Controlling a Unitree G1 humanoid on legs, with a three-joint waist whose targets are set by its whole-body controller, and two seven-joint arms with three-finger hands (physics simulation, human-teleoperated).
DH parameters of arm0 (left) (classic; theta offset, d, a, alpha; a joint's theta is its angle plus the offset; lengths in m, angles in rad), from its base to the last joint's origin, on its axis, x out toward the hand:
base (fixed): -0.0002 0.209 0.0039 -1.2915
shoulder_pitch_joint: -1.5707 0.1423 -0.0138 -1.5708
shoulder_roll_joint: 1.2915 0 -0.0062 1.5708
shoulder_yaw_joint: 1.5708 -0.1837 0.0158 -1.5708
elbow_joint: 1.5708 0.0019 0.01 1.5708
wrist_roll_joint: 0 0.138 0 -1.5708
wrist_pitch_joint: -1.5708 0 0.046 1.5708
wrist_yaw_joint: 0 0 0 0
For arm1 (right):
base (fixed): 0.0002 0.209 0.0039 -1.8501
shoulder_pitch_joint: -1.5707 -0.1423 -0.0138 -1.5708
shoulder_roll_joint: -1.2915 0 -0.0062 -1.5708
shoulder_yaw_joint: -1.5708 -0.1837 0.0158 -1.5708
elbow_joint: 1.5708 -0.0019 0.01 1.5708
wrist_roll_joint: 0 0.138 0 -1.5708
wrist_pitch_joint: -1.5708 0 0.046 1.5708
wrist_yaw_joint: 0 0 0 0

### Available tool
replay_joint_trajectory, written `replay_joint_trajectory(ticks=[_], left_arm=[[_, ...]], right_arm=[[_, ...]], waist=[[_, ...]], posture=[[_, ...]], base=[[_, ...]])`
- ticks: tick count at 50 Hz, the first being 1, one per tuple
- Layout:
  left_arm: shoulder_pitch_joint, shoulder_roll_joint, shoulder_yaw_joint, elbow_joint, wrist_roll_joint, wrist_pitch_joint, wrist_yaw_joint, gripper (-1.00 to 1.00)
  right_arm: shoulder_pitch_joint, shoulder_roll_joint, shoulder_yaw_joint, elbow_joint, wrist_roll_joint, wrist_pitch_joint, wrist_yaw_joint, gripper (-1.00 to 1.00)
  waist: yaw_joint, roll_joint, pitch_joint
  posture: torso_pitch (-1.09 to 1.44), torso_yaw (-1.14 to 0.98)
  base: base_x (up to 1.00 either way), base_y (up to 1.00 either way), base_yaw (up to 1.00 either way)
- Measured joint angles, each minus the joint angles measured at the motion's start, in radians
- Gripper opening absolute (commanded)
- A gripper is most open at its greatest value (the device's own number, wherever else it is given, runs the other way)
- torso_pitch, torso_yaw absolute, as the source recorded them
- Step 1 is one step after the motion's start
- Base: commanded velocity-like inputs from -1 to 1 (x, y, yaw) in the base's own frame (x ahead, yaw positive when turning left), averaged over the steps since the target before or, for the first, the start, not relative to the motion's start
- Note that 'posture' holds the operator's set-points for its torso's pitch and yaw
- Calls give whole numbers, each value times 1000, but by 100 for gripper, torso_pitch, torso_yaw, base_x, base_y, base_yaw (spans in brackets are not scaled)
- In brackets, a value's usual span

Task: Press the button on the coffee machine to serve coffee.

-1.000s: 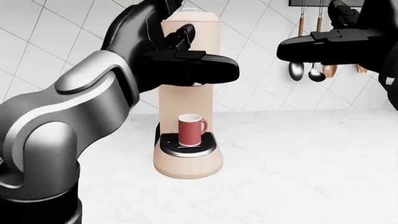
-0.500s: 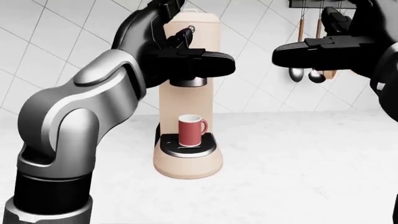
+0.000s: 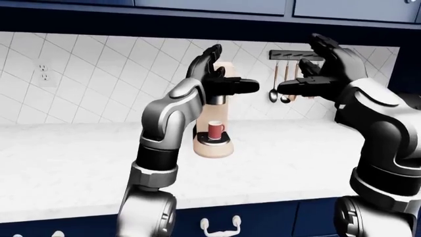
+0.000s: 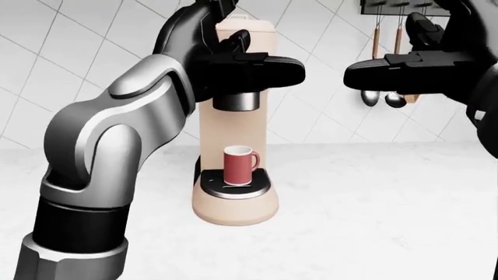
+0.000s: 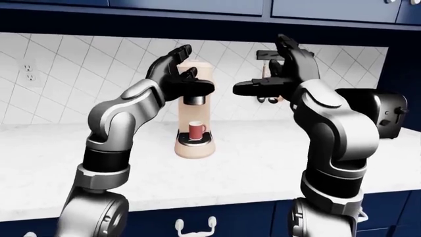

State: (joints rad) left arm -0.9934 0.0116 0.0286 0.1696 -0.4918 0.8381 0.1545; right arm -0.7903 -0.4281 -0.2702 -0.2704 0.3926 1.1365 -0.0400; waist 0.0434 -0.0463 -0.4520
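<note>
The beige coffee machine (image 4: 233, 134) stands on the white counter (image 4: 373, 198). A red mug (image 4: 240, 165) sits on its drip tray under the dark spout (image 4: 235, 101). My left hand (image 4: 247, 53) is open, high against the machine's upper part, with fingers over its top and the thumb (image 4: 272, 67) sticking out to the right. The hand hides the machine's button. My right hand (image 4: 413, 61) is open and empty, held in the air to the right of the machine at the same height, apart from it.
Spoons and ladles (image 4: 385, 93) hang on the tiled wall behind my right hand. A black toaster (image 5: 383, 116) stands on the counter at the right. Dark cabinets (image 3: 210, 7) run above, and a wall outlet (image 3: 44, 72) is at the far left.
My left arm has risen and the hand has moved up and slightly right along the machine's head, uncovering the spout. The right hand has barely moved.
</note>
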Motion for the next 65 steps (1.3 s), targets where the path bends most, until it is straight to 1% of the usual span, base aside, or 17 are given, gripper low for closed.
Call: replay_joint_trajectory(ticks=[16,26,43,50,65], left_arm=[[-24,6,6,121,53,-78,-41,100],[-45,9,12,215,73,-135,-65,100],[-108,4,14,311,92,-180,-83,100],[-141,4,18,419,110,-238,-106,100],[-160,-4,13,526,142,-318,-141,100]], right_arm=[[20,-5,-9,-19,16,5,-10,100],[3,-8,-2,-4,16,6,-10,100],[33,1,-12,-31,21,6,-18,100],[40,1,-12,-37,26,7,-20,100],[39,1,-12,-33,33,5,-28,100]], waist=[[-2,-2,0],[-3,-4,0],[-3,-7,0],[-2,-10,-1],[-3,-13,-2]], posture=[[-74,0],[-74,0],[-74,0],[-74,0],[-74,0]], base=[[0,0,0],[0,0,0],[0,0,0],[0,0,0],[0,0,0]])
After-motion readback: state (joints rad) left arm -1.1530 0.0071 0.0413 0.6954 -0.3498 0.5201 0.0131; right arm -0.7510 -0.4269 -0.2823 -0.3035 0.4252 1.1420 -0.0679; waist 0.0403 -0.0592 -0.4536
